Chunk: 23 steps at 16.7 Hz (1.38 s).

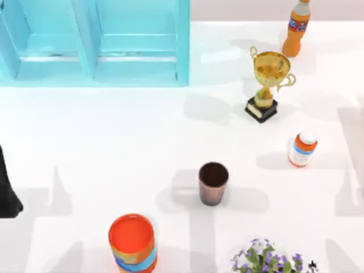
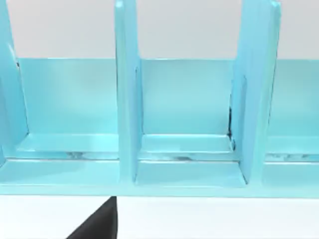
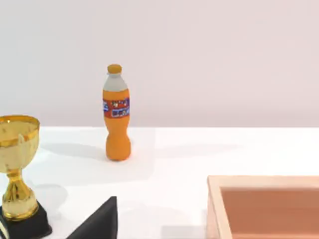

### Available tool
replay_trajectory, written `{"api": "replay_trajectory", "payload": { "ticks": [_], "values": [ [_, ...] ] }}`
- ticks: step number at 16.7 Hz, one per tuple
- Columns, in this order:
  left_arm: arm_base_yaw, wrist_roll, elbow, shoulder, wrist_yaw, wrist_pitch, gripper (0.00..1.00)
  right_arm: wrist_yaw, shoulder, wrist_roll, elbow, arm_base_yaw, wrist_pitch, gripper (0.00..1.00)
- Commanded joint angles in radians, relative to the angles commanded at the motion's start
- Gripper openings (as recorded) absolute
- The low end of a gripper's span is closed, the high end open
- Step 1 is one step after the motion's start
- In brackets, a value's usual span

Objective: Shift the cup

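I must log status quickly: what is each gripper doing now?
Left gripper: at the table's left edge, cannot be told.
Right gripper: cannot be told.
The cup stands untouched.

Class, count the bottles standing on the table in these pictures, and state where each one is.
2. The orange soda bottle stands at the table's far right corner, behind the gold trophy. The small white-capped bottle stands on the right side, nearer than the trophy. Others may be outside the views.

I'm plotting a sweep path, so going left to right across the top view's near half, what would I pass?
left arm → orange cup → maroon cup → purple flowers → small white-capped bottle
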Motion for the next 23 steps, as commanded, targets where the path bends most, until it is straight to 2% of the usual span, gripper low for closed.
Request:
{"api": "replay_trajectory", "payload": {
  "ticks": [5,9,13,23],
  "values": [
    [-0.03,-0.029,0.061,0.061,0.0,-0.053,1.0,0.0,0.0,0.0,0.0,0.0,0.0,1.0],
    [-0.132,-0.127,0.289,0.289,0.001,-0.233,1.0,0.0,0.0,0.0,0.0,0.0,0.0,1.0],
    [-0.278,-0.268,0.668,0.672,0.002,-0.491,1.0,0.0,0.0,0.0,0.0,0.0,0.0,1.0],
    [-0.677,-0.653,1.793,1.815,0.004,-1.196,1.0,0.0,0.0,0.0,0.0,0.0,0.0,1.0]
  ]
}}
